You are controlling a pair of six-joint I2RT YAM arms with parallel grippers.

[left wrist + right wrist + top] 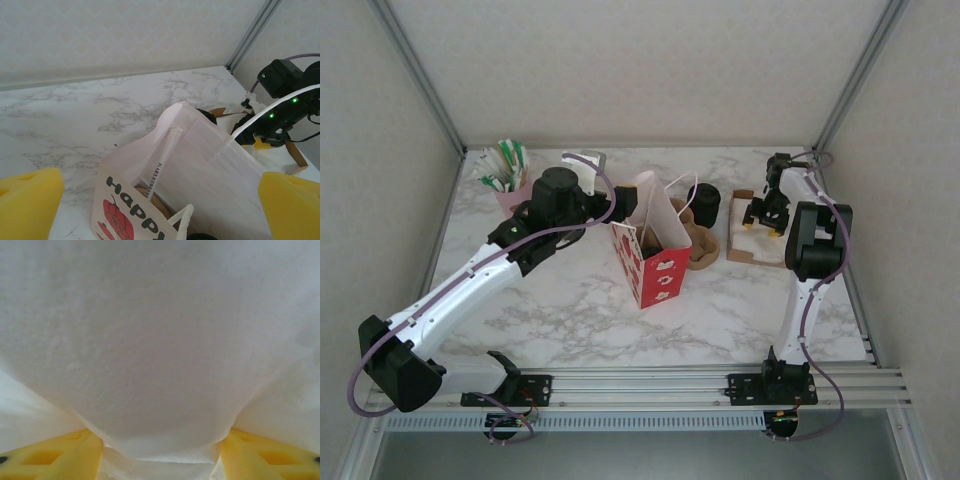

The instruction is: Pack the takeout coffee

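Left gripper (160, 201): yellow pads spread wide and holding nothing; it hangs just over the bag's open mouth.
Paper bag (655, 262): upright mid-table, white with red print, top open; a paper-wrapped straw (162, 162) leans inside it.
Takeout coffee: I cannot tell where it is; a dark shape low in the bag is too hidden to name.
Brown cardboard pieces (705, 245): touching the bag's right side.
Right gripper (161, 452): fingers partly apart, astride a white napkin (160, 340) on a cardboard tray (740, 252); whether they pinch it, I cannot tell.
Black cylinder (705, 203): just beyond the brown pieces.
Pink cup (512, 196): far left corner, holding sticks.
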